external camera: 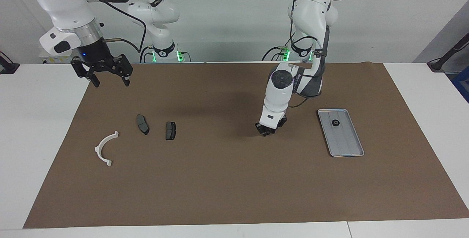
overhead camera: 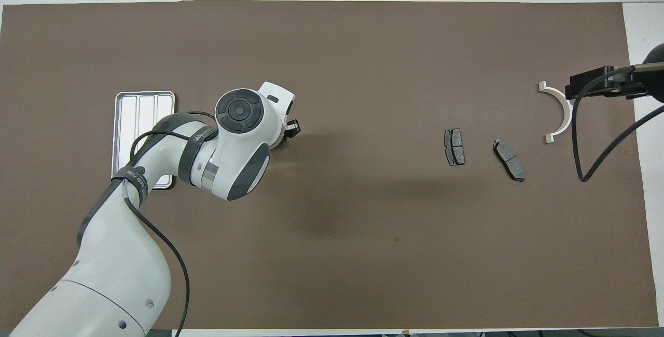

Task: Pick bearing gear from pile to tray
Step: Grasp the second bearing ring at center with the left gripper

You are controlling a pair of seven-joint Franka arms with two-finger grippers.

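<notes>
My left gripper (external camera: 266, 131) is down at the brown mat (external camera: 220, 179), beside the tray toward the mat's middle, its fingertips about half open and closing. In the overhead view the left gripper (overhead camera: 289, 130) peeks out from under the wrist. The silver tray (external camera: 344, 146) holds one small black gear (external camera: 335, 122). The arm covers part of the tray (overhead camera: 139, 114) from above. My right gripper (external camera: 110, 81) hangs open and empty over the mat's corner at the right arm's end.
A white half-ring bracket (external camera: 103, 148) and two dark grey brake pads (external camera: 142, 124) (external camera: 170, 130) lie on the mat toward the right arm's end. From above the bracket (overhead camera: 563, 114) and pads (overhead camera: 454, 146) (overhead camera: 509, 159) show too.
</notes>
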